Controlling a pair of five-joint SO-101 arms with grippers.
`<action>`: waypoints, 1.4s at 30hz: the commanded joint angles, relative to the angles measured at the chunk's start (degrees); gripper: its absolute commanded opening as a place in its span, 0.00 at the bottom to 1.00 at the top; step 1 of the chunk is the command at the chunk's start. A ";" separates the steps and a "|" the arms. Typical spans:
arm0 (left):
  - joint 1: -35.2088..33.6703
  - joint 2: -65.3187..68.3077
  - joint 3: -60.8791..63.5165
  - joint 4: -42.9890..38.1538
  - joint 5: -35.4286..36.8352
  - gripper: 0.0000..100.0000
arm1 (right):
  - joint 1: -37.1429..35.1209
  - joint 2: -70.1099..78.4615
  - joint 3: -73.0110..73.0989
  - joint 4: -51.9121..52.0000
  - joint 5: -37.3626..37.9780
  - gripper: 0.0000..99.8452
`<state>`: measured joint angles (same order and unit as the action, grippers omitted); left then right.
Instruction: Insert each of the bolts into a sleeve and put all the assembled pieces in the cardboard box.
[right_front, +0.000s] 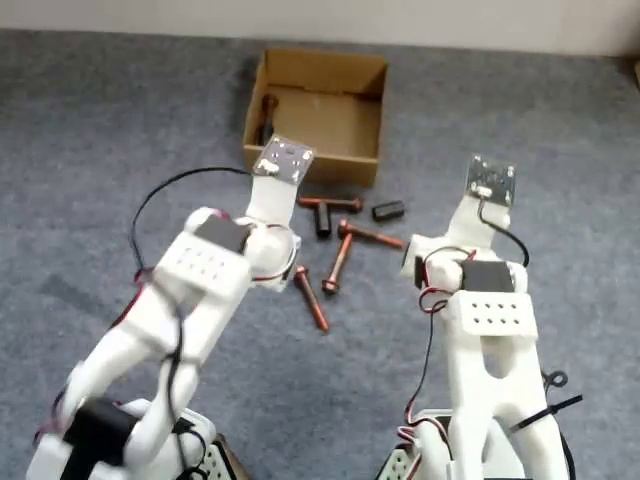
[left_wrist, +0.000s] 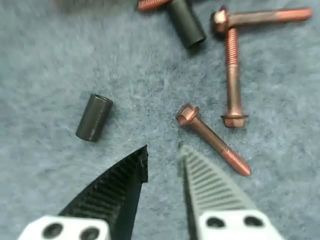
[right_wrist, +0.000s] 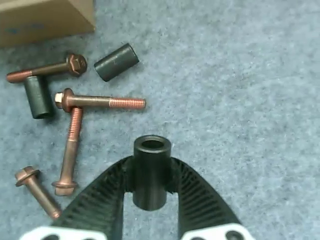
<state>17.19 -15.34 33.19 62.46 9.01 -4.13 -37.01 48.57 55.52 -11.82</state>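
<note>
Grey carpet-like cloth covers the desk (right_front: 100, 120). Closest in, the right tool (right_wrist: 151, 165) is clamped on a black sleeve (right_wrist: 151, 175), which stands upright with its open bore facing up. The left tool (left_wrist: 164, 150) hangs over the cloth with its jaws a modest gap apart and nothing between them. Just past its tips lies a copper bolt (left_wrist: 212, 140), and a loose sleeve (left_wrist: 94, 118) lies off to one side. Further out, a second bolt (left_wrist: 232, 75) points its threaded end at the head of a third bolt (left_wrist: 265, 16), making an L. Beyond those, a fourth bolt (right_wrist: 47, 70) lies just beside a dark sleeve (right_wrist: 39, 96), with a stray sleeve (right_wrist: 116, 62) near them. At the far end sits the open cardboard box (right_front: 350, 165), with a dark piece (right_front: 268, 112) against its left wall.
</note>
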 joint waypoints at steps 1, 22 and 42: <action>1.54 9.71 -6.20 0.44 4.31 0.19 | 0.57 -1.45 -0.04 -0.92 -0.62 0.01; 6.37 27.03 -20.18 5.89 6.86 0.19 | 0.40 -1.54 0.04 -0.92 -0.35 0.01; 7.43 39.87 -27.91 8.79 6.59 0.14 | 0.31 -1.89 0.04 -0.92 -0.26 0.01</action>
<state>23.60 23.34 7.25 68.35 15.52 -4.13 -37.10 48.92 55.52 -11.82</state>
